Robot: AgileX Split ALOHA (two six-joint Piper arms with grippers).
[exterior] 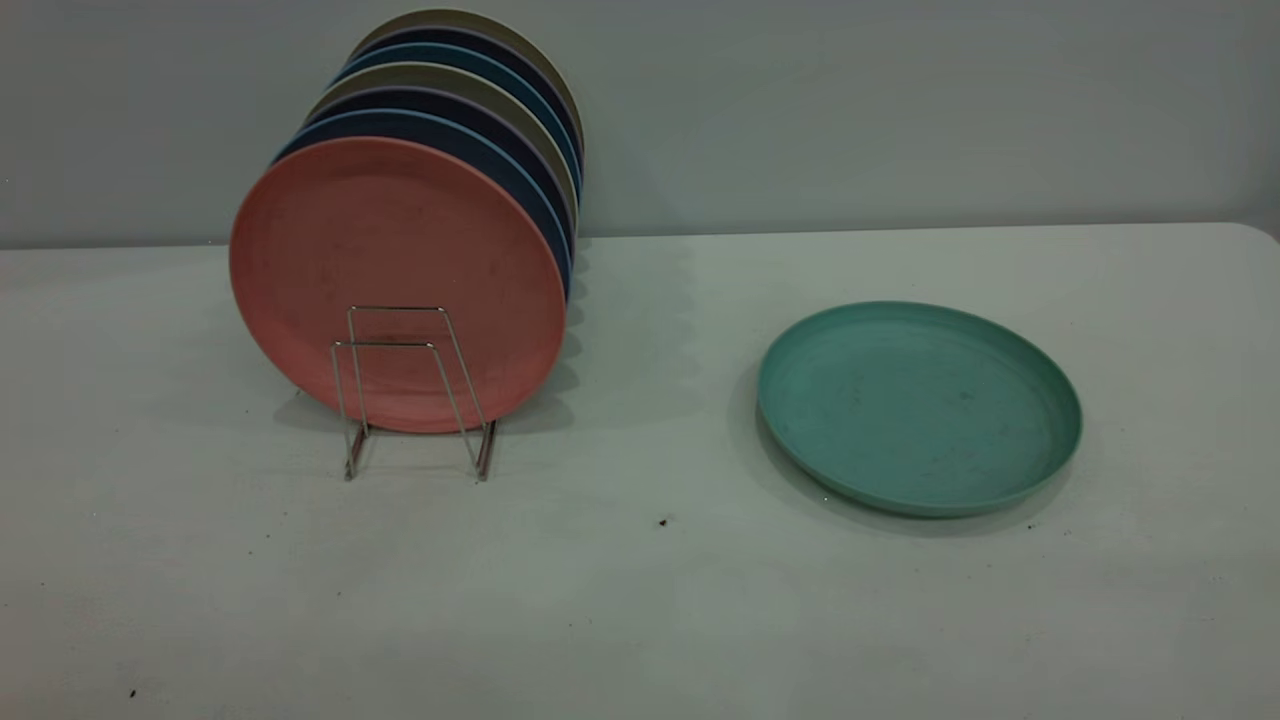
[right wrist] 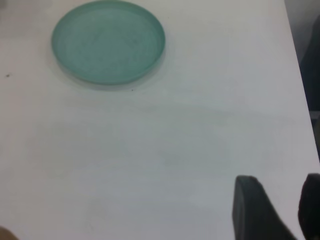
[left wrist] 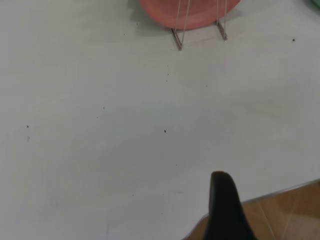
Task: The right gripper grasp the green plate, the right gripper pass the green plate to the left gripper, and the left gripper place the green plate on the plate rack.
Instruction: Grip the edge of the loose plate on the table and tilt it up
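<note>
The green plate (exterior: 920, 410) lies flat on the white table, right of the middle; it also shows in the right wrist view (right wrist: 108, 42). The plate rack (exterior: 410, 390) stands at the left with its front wire loops empty; its feet show in the left wrist view (left wrist: 200, 27). Neither gripper shows in the exterior view. My right gripper (right wrist: 280, 182) is open and empty, well above the table near its edge, far from the green plate. Of my left gripper only one black finger (left wrist: 223, 200) shows, over the table's edge, with nothing beside it, far from the rack.
A salmon-pink plate (exterior: 395, 260) stands upright at the front of the rack, with several dark blue and beige plates (exterior: 470, 110) behind it. A grey wall runs behind the table. The table's edge and wooden floor (left wrist: 285, 215) show by the left gripper.
</note>
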